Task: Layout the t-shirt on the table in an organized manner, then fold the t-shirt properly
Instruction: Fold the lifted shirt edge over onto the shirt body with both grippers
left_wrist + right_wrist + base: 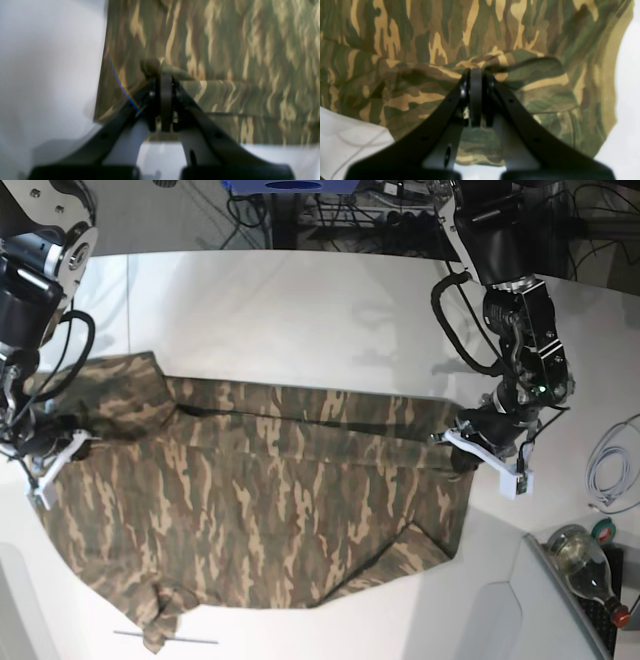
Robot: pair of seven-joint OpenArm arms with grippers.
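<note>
Pinching camouflage cloth: left gripper (165, 75) and right gripper (476, 75), both clamped on edges of the t-shirt (270, 500) at its opposite ends. T-shirt lies spread across the table (300, 310), one long edge turned over itself. Layout judged nearly done; remaining folds outstanding.

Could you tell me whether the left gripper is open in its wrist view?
No, the left gripper is shut on a pinched fold of the t-shirt.

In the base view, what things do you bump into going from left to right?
Right gripper → t-shirt → left gripper → glass bottle
</note>
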